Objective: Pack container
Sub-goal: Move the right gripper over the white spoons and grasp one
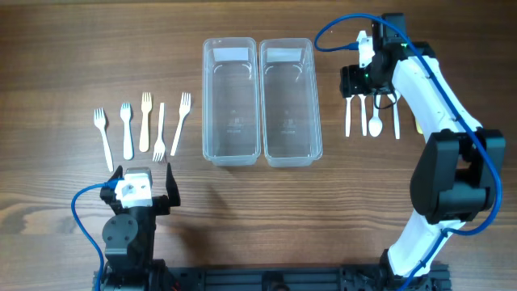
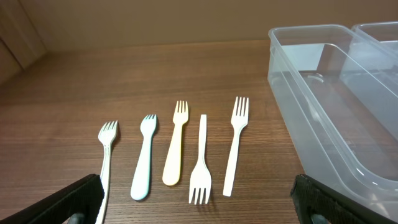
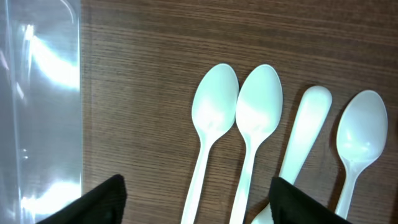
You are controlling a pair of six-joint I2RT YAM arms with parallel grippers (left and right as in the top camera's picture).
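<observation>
Watching the right arm here: the right fingers (image 3: 99,199) hang spread over the four white plastic spoons (image 3: 259,106). Those lie in a row on the brown wooden table (image 1: 81,48), just right of the two empty clear plastic rectangular containers (image 1: 289,105). Nothing is pinched yet.

Two handles sit between the fingers at once, with their bowls touching. So imo the trick is to slide sideways and centre on one handle, or commit to taking both squarely. Either way it needs to come down low enough that a thin handle doesn't skate out.

All the spoons run lengthways away from the robot, parallel to the containers' long sides, so the drop shouldn't need any twisting. Three have their bowls at the far end. The third one along (image 3: 311,124) is flipped, handle tip far.

Meanwhile the left fingers (image 2: 74,199) are spread wide too, holding nothing, near the five little plastic forks (image 2: 176,143).
</observation>
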